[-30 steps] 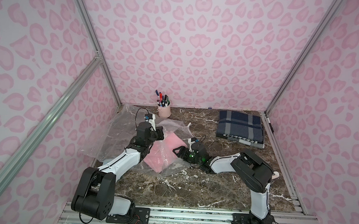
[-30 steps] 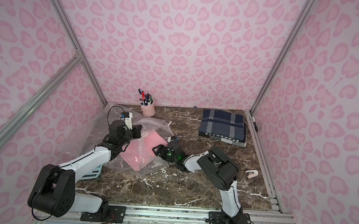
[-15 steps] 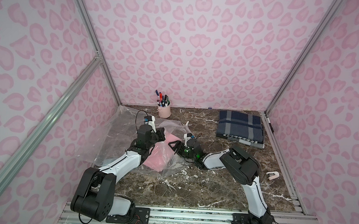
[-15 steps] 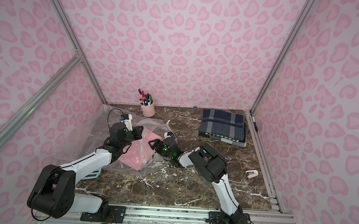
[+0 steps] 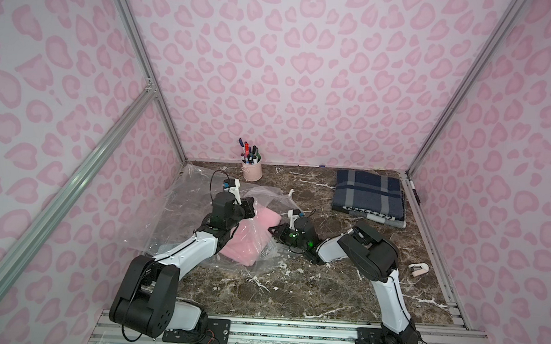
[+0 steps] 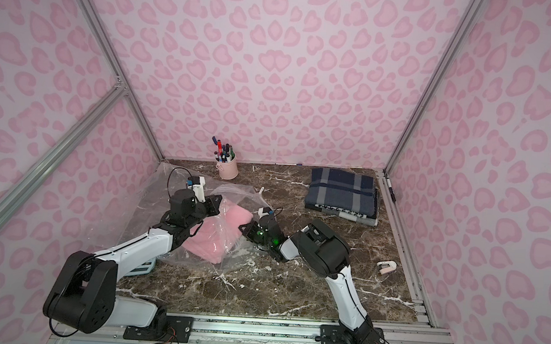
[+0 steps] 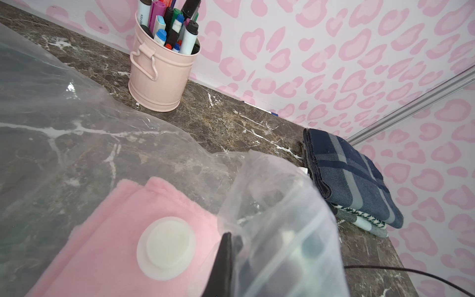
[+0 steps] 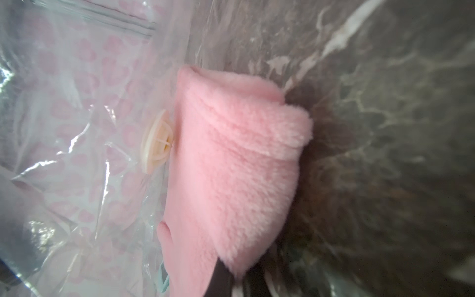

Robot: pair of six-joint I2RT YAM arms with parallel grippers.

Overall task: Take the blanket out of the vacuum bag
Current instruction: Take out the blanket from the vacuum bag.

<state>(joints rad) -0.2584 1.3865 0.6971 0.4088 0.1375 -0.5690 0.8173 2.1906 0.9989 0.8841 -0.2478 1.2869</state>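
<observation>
Pink fleece blanket (image 5: 246, 243) is inside the vacuum bag (image 5: 267, 192), centre-left of the frame in both top views, lying on the brown marble surface (image 5: 293, 283). The bag is clear and crinkly, with its upper layer tented up over the blanket's far end. In the left wrist view the round white valve disc (image 7: 165, 248) sits on the film directly over the fleece. The right wrist view shows it edge-on, just beside the blanket's fold.

Left gripper (image 5: 248, 209): jaws pressed together, pinching bag film at the blanket's upper end. In the left wrist view the film drapes over one black finger (image 7: 222, 262).

Right gripper (image 5: 273, 230): low, at the bag's right side, jaws pressed together right at the blanket's edge. The right wrist view is blurred. Fleece meets a dark finger (image 8: 221, 280) at the lower edge of that frame. Can't tell whether fleece, film or both are caught.

Other items:
- Flatter rest of the vacuum bag (image 5: 171, 212) spread at the left, partly under the left arm.
- Pink pen cup (image 5: 252, 171) at the back wall, upper centre.
- Folded navy plaid cloth stack (image 5: 368, 196) in the upper right.
- Small white clip (image 5: 418, 268) near the right edge, well apart from the bag.
</observation>
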